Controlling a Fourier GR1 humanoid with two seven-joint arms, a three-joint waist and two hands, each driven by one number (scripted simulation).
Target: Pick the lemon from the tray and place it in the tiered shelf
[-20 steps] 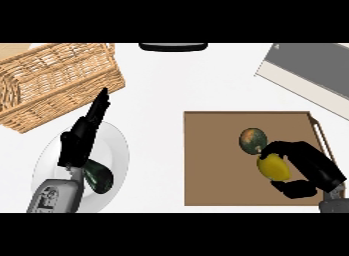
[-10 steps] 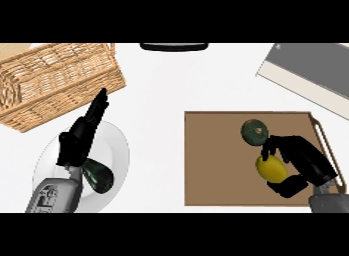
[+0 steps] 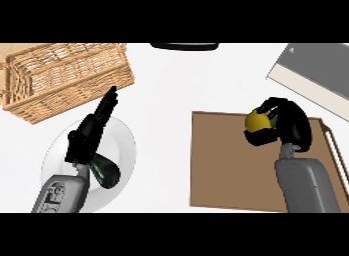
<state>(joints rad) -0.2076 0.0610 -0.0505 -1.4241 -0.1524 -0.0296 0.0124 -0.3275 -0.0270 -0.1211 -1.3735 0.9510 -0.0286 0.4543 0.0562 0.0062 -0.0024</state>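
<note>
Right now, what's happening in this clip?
The right hand has its fingers curled round the lemon and holds it above the far part of the brown tray. The tiered shelf lies beyond, at the upper right. The left hand is open, fingers straight, over a plate beside the wicker basket.

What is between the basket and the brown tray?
Only bare white counter, as the head view shows. The wicker basket sits at upper left, the brown tray at lower right, and nothing lies between them.
</note>
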